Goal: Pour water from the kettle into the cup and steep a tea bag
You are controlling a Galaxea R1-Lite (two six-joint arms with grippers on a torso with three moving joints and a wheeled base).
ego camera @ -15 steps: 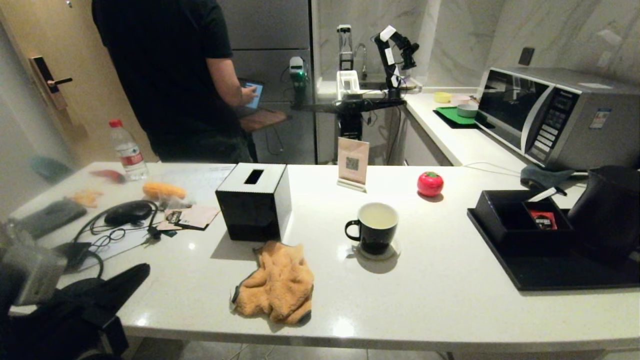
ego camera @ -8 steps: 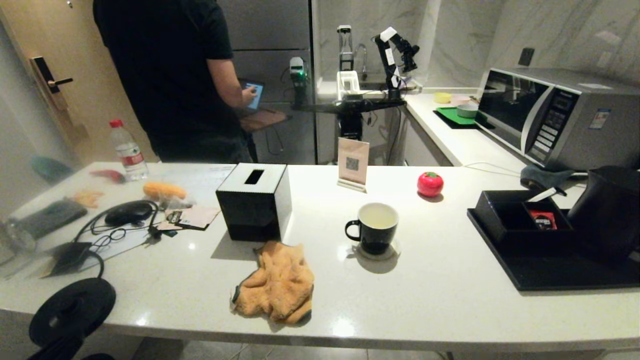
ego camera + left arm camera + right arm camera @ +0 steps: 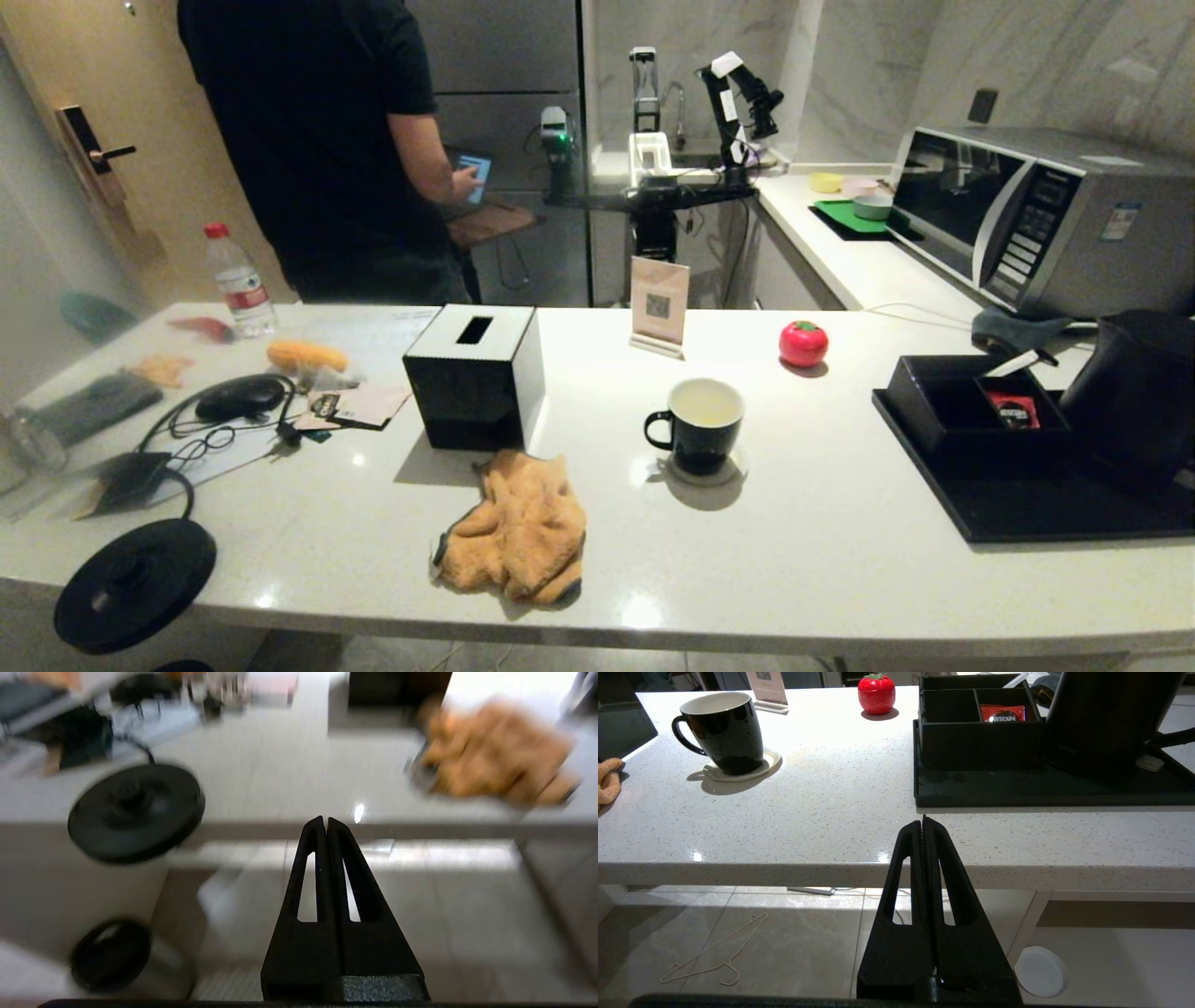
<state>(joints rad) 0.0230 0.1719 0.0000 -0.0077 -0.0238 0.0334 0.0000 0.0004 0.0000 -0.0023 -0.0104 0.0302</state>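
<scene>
With both the left gripper [image 3: 325,820] and right gripper [image 3: 923,820] closed, empty and low off the bench's [image 3: 822,560] near edge, the right should open wide before reaching to two o'clock for the kettle [image 3: 1134,397], the cup [image 3: 700,425] standing at twelve o'clock.

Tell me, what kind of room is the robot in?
Most likely a small kitchen or pantry corner. A microwave stands on the counter, a sink tap shows at the back, and a black kettle and mug sit on the white countertop.

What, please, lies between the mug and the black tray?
Nothing: between the mug and the tray, the head view shows only bare white counter.
</scene>
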